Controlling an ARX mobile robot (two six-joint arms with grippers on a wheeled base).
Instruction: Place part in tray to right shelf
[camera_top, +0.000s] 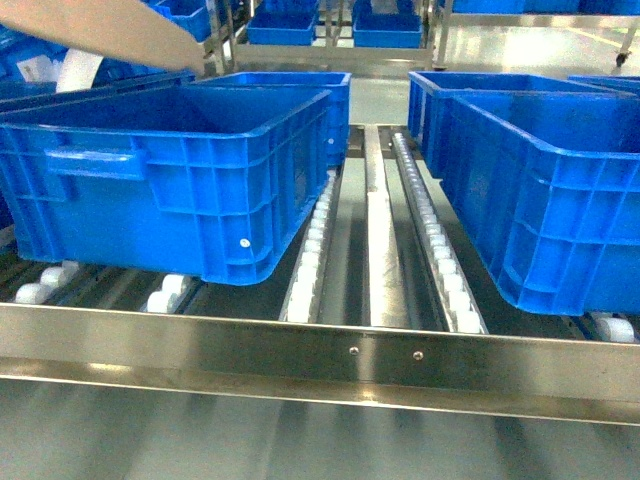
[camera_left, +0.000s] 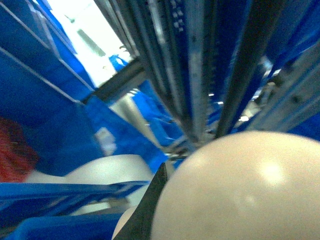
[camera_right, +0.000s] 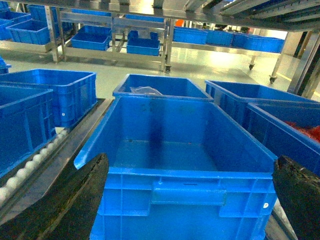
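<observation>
Blue crates, two (camera_top: 180, 180) (camera_top: 540, 190), flank the right shelf (camera_top: 320, 350); right end effector (camera_right: 187, 200) spread apart, left's state unclear.

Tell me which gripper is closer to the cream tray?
Left. The tray fills its wrist view, right against its dark finger. The right gripper hangs open facing an empty blue crate, no tray showing.

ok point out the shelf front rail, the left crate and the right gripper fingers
front rail (camera_top: 300, 350), head view, flat steel face
left crate (camera_top: 170, 180), head view, front wall
right gripper (camera_right: 190, 195), right wrist view, midway between its black fingers (camera_right: 75, 200), which stand apart
</observation>
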